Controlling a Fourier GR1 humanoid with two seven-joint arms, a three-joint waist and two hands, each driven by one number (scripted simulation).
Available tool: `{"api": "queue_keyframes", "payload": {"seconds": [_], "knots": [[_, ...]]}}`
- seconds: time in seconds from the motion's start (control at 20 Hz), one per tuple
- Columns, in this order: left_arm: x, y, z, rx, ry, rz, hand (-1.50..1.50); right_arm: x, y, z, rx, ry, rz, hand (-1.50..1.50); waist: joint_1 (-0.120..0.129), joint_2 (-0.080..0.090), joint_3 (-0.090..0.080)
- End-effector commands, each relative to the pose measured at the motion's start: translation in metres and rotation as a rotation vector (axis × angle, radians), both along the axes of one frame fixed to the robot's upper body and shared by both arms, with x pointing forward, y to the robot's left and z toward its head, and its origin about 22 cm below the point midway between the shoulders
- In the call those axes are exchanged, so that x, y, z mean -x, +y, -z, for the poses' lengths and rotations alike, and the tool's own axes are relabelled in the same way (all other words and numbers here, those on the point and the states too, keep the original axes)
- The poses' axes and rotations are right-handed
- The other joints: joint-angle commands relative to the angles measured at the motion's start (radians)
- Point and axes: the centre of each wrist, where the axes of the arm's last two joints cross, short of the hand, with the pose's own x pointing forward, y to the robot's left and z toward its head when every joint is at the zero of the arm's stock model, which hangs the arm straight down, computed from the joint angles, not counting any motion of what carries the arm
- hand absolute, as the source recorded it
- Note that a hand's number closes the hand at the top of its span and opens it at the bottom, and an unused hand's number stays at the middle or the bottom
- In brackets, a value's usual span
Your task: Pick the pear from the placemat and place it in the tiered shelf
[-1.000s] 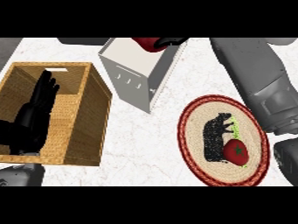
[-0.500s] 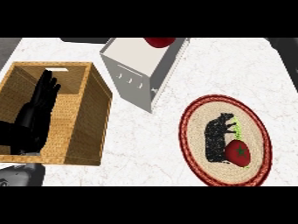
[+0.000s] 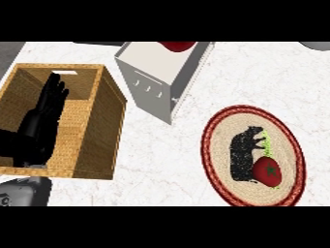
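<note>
Tomato (image 3: 269, 171), red with a dark star-shaped mark, lay on the placemat (image 3: 228, 191), over the lower right of the black shadow patch there, with a green bit just above it. Placemat was oval, woven, red-rimmed, on the white marble counter (image 3: 267, 77). White tiered shelf (image 3: 153, 72) stood near the top centre, with the pear on it; the red pear (image 3: 176, 45) showed at its top edge, cut off. Left hand (image 3: 38, 128) was over the wicker basket (image 3: 107, 121) at left, fingers straight and together, pointing up, holding nothing. Grey forearm (image 3: 17, 193) showed at lower left. Right hand was not visible.
</note>
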Motion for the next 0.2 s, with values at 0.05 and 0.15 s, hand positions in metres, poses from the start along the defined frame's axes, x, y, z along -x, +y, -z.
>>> {"api": "queue_keyframes", "payload": {"seconds": [0.05,0.15], "knots": [[-0.005,0.000,-0.007,-0.004,-0.015,0.015,0.00,0.010,-0.030,0.003,0.003,-0.009,-0.016,-1.50,0.012,0.005,0.001],[-0.006,-0.005,-0.007,0.001,-0.009,0.023,0.00,0.012,-0.037,-0.006,-0.021,-0.008,-0.015,-1.50,0.016,0.007,0.001]]}}
